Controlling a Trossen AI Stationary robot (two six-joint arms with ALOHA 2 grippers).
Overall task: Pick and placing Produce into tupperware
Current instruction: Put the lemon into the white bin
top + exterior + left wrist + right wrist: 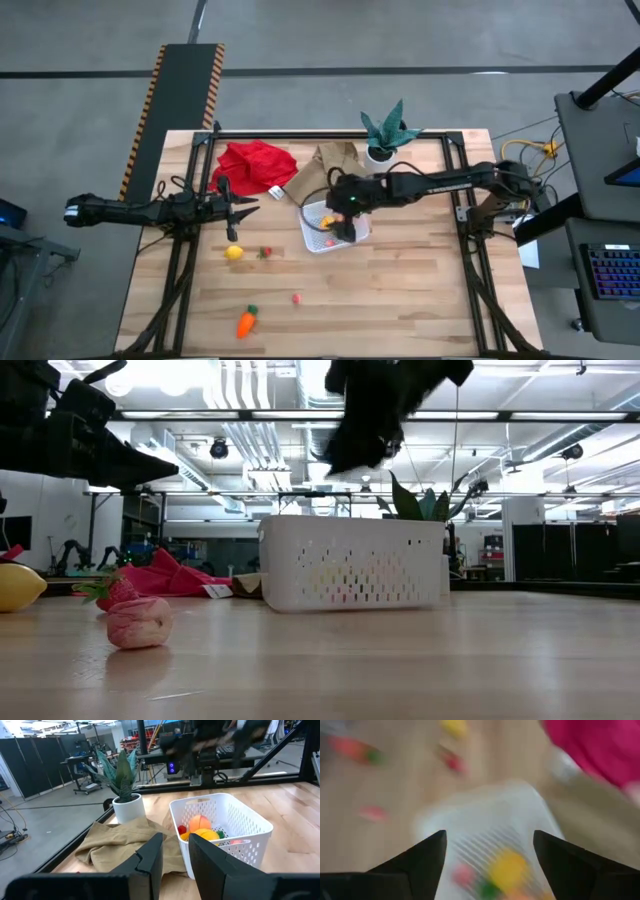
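Note:
The white tupperware [318, 240] stands mid-table, its walls perforated [350, 563]. Inside it lie a peach-orange fruit [200, 822], a yellow pepper [206, 835] and small red and pink pieces. My right gripper [490, 840] hovers over the tupperware [485, 827], open, holding nothing; the picture there is blurred. My left gripper [243, 207] hangs open above the table's left part, pointing toward the tupperware [222, 827]. On the table lie a yellow lemon [234, 252], a strawberry [265, 253], a pink piece [297, 297] and an orange carrot [246, 321].
A red cloth [255, 165] and a tan cloth [335, 160] lie near the far edge. A potted plant [385, 135] stands just beyond the tupperware. In the low view the pink piece [138, 622] and strawberry [115, 590] sit nearest. Bare wood lies on the table's right and near parts.

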